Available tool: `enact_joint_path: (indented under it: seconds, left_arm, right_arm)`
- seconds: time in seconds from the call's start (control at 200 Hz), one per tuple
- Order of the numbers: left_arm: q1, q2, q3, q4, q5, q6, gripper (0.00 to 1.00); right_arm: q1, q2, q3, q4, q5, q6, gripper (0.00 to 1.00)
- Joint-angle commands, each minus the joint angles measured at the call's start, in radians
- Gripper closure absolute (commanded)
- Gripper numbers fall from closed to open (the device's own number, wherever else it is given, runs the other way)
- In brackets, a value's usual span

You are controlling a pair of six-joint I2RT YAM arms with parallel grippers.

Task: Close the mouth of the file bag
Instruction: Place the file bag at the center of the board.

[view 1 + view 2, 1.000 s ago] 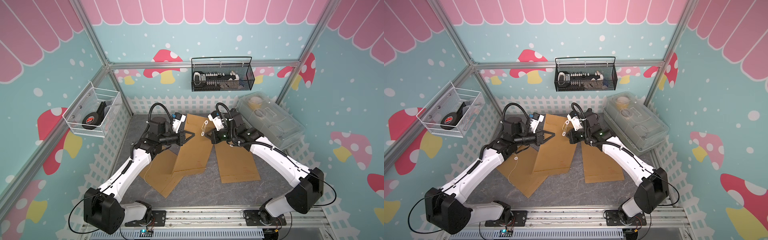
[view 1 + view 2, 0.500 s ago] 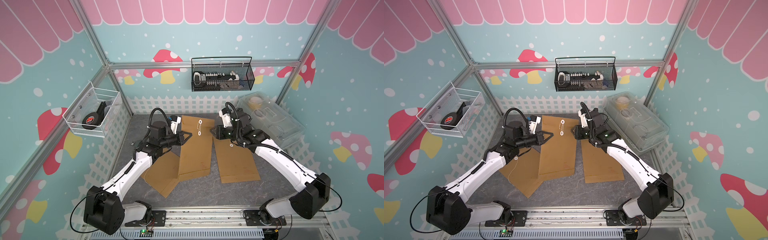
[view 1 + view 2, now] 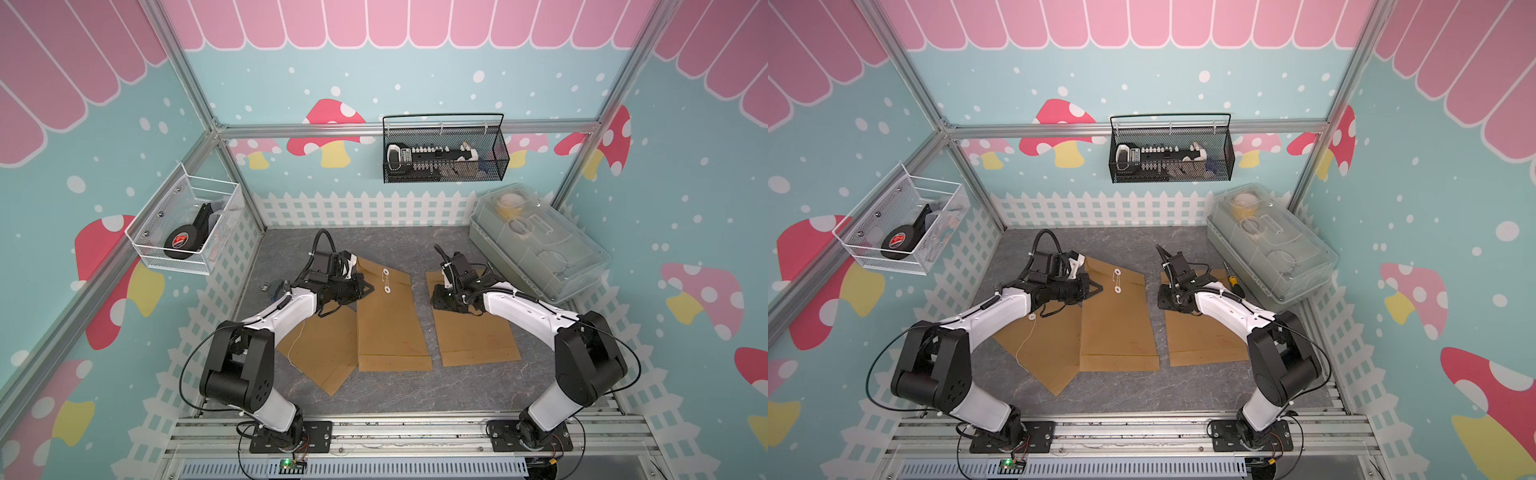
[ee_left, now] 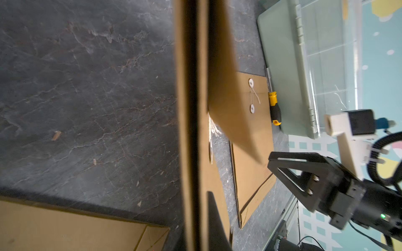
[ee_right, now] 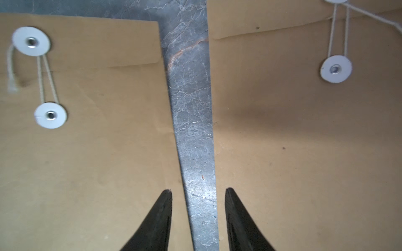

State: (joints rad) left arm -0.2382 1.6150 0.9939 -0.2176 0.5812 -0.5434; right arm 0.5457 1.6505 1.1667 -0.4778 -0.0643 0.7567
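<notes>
A: Where is the file bag [image 3: 392,320]?
B: Lying on the surface [image 3: 415,386], its side edge pinched by the left gripper [image 3: 370,287], probably to steady it. The right gripper [image 5: 198,191] hovers beside it, spread, empty.

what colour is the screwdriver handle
The screwdriver handle is yellow and black, shown best in the left wrist view.

A black wire-mesh basket [image 3: 494,164] of small hardware hangs on the mushroom-patterned back wall. A white mesh basket [image 3: 174,261] on the side wall holds a black tape roll [image 3: 180,243]. On the grey marbled tabletop [image 3: 415,386], a yellow-and-black screwdriver [image 3: 1234,279] lies just beside a clear lidded plastic box [image 3: 540,245].
</notes>
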Motion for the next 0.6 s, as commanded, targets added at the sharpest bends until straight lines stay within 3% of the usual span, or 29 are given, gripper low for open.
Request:
enact_joint_path:
  seconds: [0.0, 0.045, 0.125, 0.375, 0.48, 0.595]
  left_arm:
    - [-0.009, 0.071, 0.04, 0.04, -0.043, 0.007, 1.0]
    - [-0.01, 0.093, 0.045, 0.04, -0.076, 0.009, 1.0]
    - [-0.011, 0.131, 0.064, 0.049, -0.104, 0.014, 0.9]
    - [-0.002, 0.145, 0.122, -0.08, -0.234, 0.098, 0.47]
    - [0.032, 0.095, 0.094, -0.118, -0.253, 0.114, 0.37]
    - [0.084, -0.001, 0.025, -0.178, -0.31, 0.1, 0.37]
  right_arm:
    - [0.032, 0.038, 0.067, 0.017, -0.031, 0.008, 0.58]
    - [0.037, 0.047, 0.075, 0.012, -0.032, 0.006, 0.58]
    - [0.043, 0.056, 0.073, 0.025, -0.042, 0.004, 0.58]
    - [0.073, 0.087, 0.091, 0.05, -0.081, 0.0, 0.58]
    - [0.107, 0.123, 0.125, 0.048, -0.093, -0.005, 0.58]
    - [0.158, 0.184, 0.205, 0.03, -0.097, -0.024, 0.58]
